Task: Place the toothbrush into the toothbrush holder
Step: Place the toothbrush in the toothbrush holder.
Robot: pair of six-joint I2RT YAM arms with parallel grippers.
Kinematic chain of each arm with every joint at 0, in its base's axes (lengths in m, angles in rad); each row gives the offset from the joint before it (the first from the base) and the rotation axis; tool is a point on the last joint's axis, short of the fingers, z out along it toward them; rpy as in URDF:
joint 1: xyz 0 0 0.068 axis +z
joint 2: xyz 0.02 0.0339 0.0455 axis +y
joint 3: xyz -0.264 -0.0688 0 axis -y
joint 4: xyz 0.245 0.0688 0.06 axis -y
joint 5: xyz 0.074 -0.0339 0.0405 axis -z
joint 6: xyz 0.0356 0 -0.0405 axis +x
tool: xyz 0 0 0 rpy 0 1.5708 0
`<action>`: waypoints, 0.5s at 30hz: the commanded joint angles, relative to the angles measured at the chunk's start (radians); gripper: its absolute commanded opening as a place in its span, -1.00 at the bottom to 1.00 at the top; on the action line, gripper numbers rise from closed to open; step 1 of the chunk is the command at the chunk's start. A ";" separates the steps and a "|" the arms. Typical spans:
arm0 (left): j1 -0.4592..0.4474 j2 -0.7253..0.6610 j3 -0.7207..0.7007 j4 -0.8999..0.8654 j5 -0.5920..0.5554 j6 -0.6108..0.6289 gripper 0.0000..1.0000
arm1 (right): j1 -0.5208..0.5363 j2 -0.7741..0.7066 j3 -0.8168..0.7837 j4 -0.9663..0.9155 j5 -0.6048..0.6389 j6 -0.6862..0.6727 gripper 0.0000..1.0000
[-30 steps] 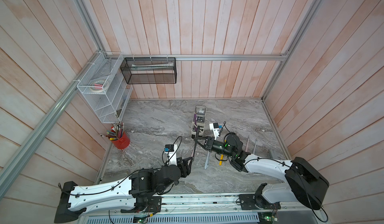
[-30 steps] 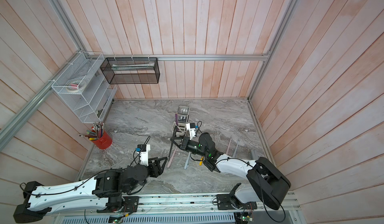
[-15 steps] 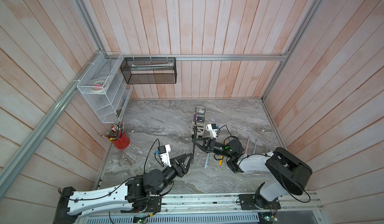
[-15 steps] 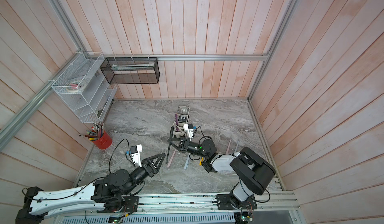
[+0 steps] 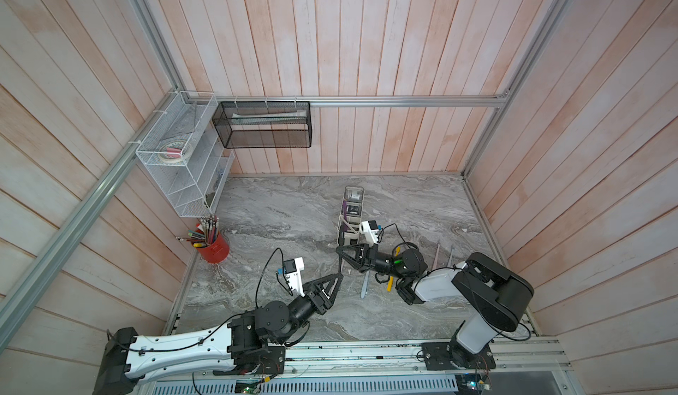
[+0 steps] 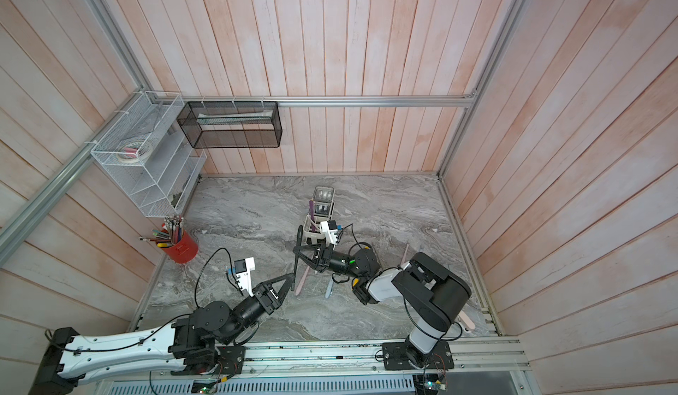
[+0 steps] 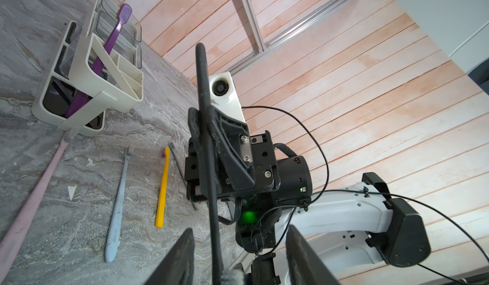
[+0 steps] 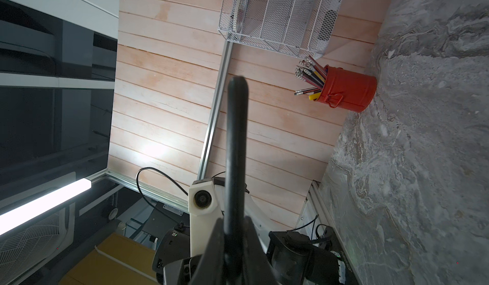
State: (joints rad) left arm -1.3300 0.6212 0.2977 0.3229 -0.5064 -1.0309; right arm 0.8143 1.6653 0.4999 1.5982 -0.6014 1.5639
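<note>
While it's clamped, toothbrush [image 7: 204, 85] slim, black-handled

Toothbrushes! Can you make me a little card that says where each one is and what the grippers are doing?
black toothbrush: clamped in the right gripper
left gripper: open, its fingers either side of the black toothbrush, not squeezing it
toothbrush holder: cream, standing on the table
purple toothbrush: leaning inside the toothbrush holder
pink toothbrush, light blue toothbrush, yellow toothbrush: lying on the table
job: black toothbrush not yet in the toothbrush holder
</note>
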 commanded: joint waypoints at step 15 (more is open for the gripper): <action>0.068 0.019 -0.035 0.033 0.135 -0.062 -0.18 | 0.025 0.016 0.090 -0.009 -0.134 -0.032 -1.00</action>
State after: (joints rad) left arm -1.2716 0.6460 0.2832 0.3443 -0.4038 -1.0878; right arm 0.8307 1.6657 0.5522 1.5871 -0.6712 1.5414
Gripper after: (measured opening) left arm 0.415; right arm 0.120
